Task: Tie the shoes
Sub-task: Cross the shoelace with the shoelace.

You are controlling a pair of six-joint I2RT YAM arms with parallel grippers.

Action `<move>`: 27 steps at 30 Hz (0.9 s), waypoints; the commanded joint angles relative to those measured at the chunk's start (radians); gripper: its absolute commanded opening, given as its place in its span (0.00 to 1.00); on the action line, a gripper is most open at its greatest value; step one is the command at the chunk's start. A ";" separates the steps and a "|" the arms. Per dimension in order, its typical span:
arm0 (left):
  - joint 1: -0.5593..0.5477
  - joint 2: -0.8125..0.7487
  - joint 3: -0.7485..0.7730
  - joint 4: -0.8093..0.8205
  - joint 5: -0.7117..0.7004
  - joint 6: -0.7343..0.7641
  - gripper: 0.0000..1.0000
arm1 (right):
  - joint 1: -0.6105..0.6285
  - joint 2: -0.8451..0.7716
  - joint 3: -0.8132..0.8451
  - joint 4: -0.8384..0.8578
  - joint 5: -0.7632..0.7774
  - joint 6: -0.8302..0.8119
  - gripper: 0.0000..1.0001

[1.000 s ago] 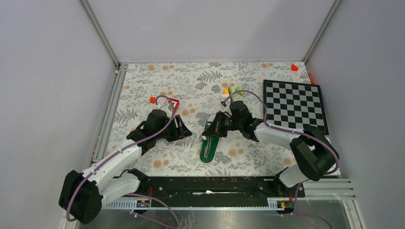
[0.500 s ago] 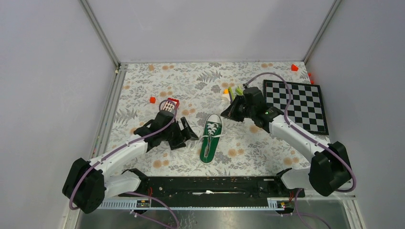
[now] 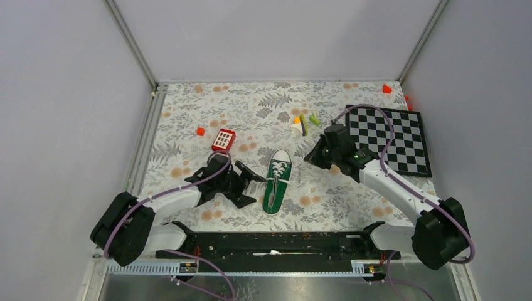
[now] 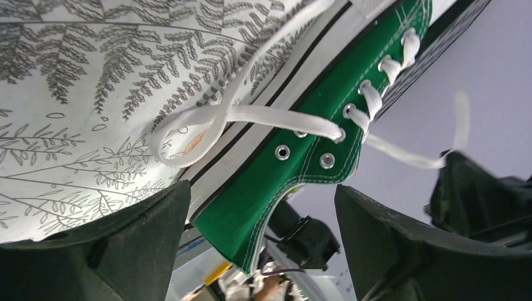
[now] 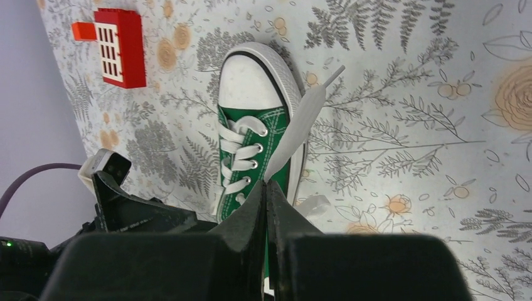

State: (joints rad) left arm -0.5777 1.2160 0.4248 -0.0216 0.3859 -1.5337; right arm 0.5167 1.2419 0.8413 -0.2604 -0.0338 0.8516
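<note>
- Top external view: green shoe lies mid-table toward the near edge, toe pointing to the far edge.
- Light canvas, it would likely slide if tugged; the soft, limp lace is the part to take, near its end.
- Right gripper has fingers together, pinching one lace; left gripper sits beside the heel, fingers apart, facing a slack loop on the table.
- Red-and-white block sits leftward, checkerboard at the right edge; neither seems in the way.
</note>
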 commanded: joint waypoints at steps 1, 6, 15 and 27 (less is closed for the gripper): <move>-0.004 0.033 0.020 0.084 -0.039 -0.185 0.89 | -0.001 -0.051 -0.030 -0.005 0.037 -0.002 0.00; -0.007 0.118 0.050 0.118 -0.064 -0.245 0.89 | -0.001 -0.074 -0.048 -0.004 0.011 0.000 0.00; -0.011 0.262 0.144 0.157 -0.087 -0.292 0.73 | -0.001 -0.107 -0.085 -0.003 0.004 0.005 0.00; -0.011 0.261 0.310 -0.085 -0.274 -0.104 0.06 | -0.002 -0.149 -0.109 -0.185 0.126 -0.074 0.88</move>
State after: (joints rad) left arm -0.5854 1.4834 0.6178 -0.0032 0.2199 -1.7336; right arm 0.5167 1.1164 0.7277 -0.3176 -0.0177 0.8352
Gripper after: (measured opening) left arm 0.163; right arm 0.678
